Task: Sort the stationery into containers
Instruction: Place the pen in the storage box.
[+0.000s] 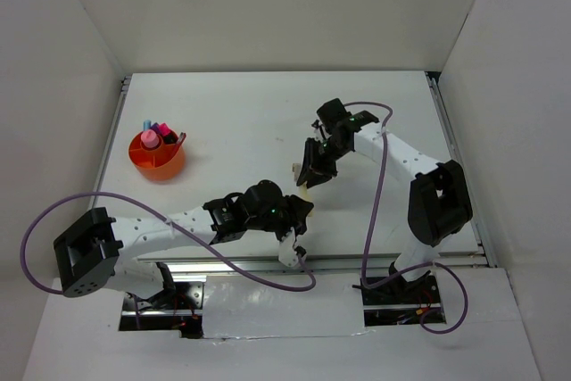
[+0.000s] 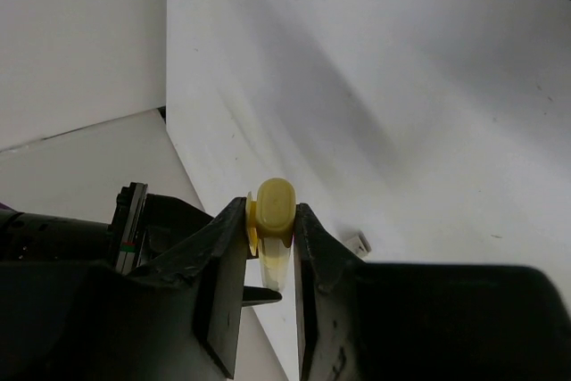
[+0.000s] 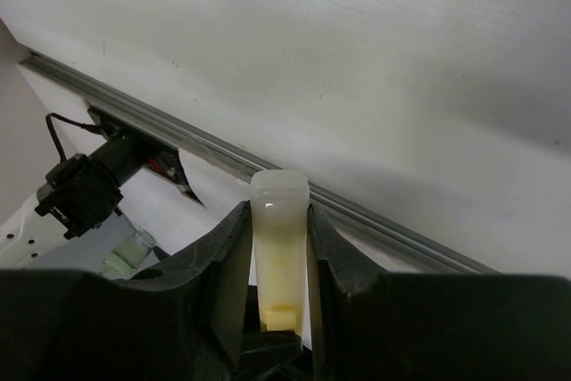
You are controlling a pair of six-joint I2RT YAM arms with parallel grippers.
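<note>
Highlighter [image 2: 270, 202] between fingers of left hand [image 2: 270, 225] and right hand [image 3: 279, 225]

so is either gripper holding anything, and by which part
Both. The left gripper pinches a yellow highlighter by its yellow end. The right gripper clamps a pale translucent piece by its sides, its rounded tip poking out past the fingertips.

Yellow highlighter [image 2: 272, 207] outside orange cup [image 1: 166, 168]; pink one [image 1: 151, 138] inside
</note>
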